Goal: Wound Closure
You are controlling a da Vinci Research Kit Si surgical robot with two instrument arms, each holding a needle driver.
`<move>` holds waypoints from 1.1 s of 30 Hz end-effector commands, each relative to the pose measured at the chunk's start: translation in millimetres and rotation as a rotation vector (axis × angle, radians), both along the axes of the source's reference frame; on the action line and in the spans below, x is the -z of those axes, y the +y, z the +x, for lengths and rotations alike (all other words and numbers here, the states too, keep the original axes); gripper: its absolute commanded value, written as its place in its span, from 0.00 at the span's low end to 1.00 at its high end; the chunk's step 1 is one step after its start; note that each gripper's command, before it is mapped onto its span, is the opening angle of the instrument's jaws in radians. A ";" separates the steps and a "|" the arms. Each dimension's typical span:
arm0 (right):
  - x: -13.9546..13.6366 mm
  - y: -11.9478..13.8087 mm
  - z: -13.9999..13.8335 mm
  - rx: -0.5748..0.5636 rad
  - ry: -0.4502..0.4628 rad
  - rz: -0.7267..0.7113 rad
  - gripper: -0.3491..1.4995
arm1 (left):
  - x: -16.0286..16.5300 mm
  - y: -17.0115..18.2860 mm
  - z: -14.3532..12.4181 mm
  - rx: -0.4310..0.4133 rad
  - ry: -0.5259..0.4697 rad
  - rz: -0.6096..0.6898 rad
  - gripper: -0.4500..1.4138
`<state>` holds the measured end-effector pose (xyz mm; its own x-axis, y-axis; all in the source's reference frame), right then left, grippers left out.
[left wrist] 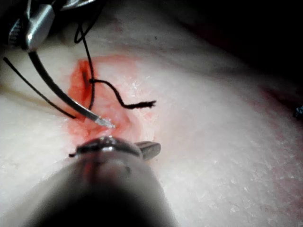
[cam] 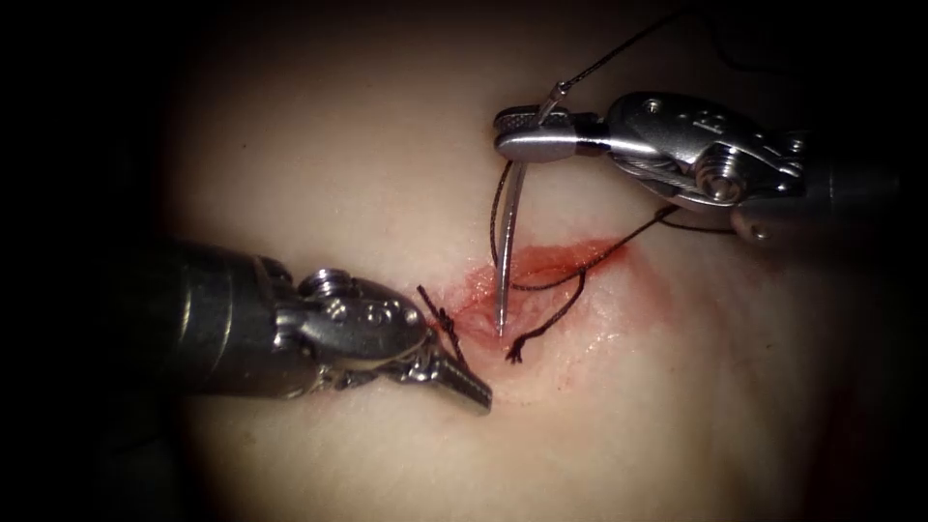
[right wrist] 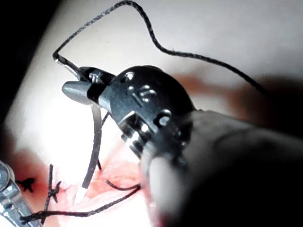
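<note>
My right tool (cam: 514, 133) comes in from the upper right, jaws shut on the curved needle (cam: 507, 242) close to its tail end. The needle hangs down with its tip at the cut (cam: 556, 263), touching or just above the red tissue; I cannot tell whether it has entered. Dark thread (cam: 619, 53) runs up from the needle's tail. My left tool (cam: 462, 380) lies left of the cut, jaws shut on nothing. The needle (left wrist: 57, 90) (right wrist: 94, 142) and its tip over the red patch show in both wrist views.
A frayed cut end of thread (cam: 527, 338) lies on the right lip of the cut. Another thread loop (cam: 556, 282) crosses the wound toward the right tool's shaft. Red fluid stains the tissue (cam: 338, 145) around the cut.
</note>
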<state>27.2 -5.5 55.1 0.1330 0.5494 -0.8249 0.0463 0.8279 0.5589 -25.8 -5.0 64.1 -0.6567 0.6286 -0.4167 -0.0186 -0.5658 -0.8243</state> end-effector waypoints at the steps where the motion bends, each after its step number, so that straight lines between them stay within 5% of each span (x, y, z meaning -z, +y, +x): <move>1: -0.2 0.1 0.7 0.027 -0.013 -0.002 0.00 | -0.6 0.0 -0.5 0.003 0.008 -0.006 0.05; 22: -1.0 -3.9 1.7 0.131 -0.031 0.013 0.00 | -1.8 0.3 -0.8 0.064 0.092 -0.025 0.05; 26: -1.3 -3.7 1.6 0.136 -0.042 0.011 0.00 | -1.5 -1.1 -1.3 -0.027 0.086 0.026 0.05; 33: -1.3 -3.3 1.5 0.139 -0.043 0.014 0.00 | -1.5 -1.9 -1.6 -0.061 0.080 0.022 0.05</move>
